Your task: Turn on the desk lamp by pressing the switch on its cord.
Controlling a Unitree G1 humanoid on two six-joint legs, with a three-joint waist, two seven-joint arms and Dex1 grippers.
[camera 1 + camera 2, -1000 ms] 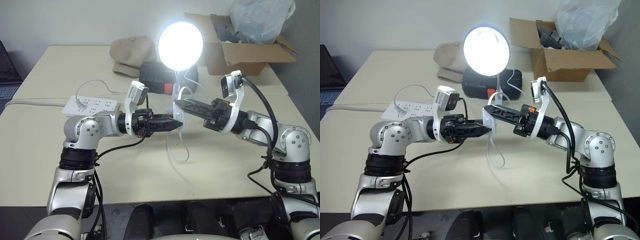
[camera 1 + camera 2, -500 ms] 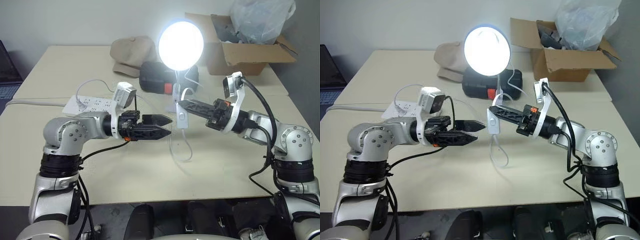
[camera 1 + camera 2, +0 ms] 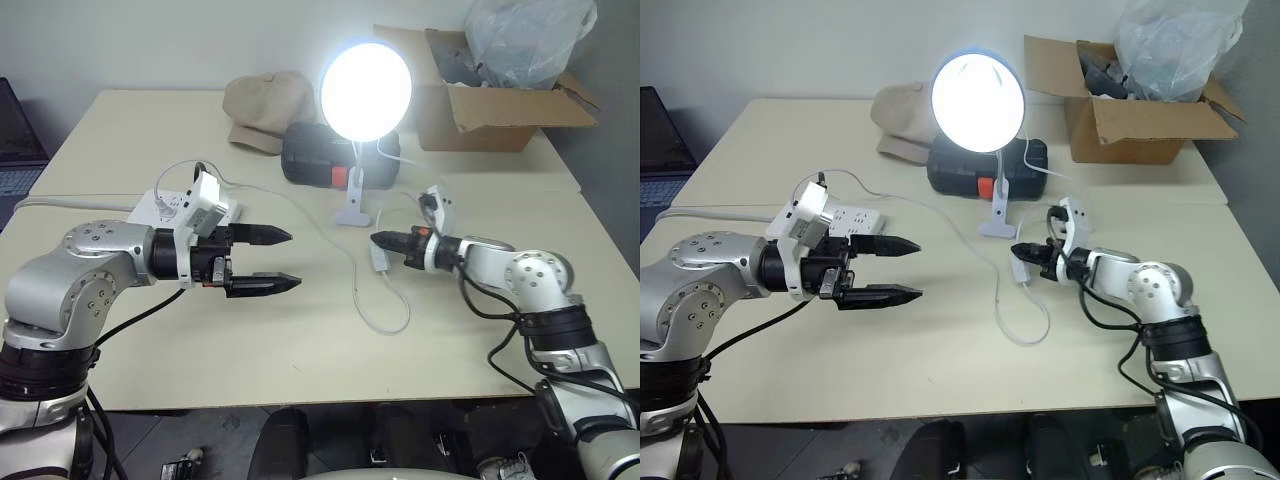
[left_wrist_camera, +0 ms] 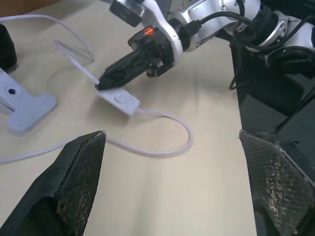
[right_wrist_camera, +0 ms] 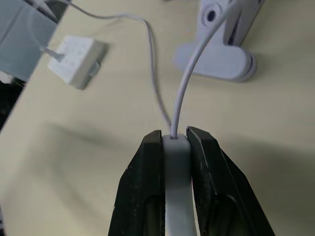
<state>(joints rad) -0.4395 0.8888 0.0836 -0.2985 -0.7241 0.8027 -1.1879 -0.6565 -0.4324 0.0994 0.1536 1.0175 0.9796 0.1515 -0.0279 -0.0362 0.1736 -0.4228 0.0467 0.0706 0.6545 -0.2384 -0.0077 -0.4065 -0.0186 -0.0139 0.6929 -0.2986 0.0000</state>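
we see: glowing white round desk lamp (image 3: 365, 88) | thin white cord (image 3: 385, 312) | small white oblong switch (image 3: 380, 260) | black two-fingered tools (image 3: 262, 258) | pale beige surface (image 3: 300, 350)

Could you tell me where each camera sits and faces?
Head pair: looks forward and down at the table, both arms, lit desk lamp.
Left wrist: between the left gripper's open jaws, toward the right gripper.
Right wrist: along jaws shut on the switch, toward the clip base.
All share the switch and cord.
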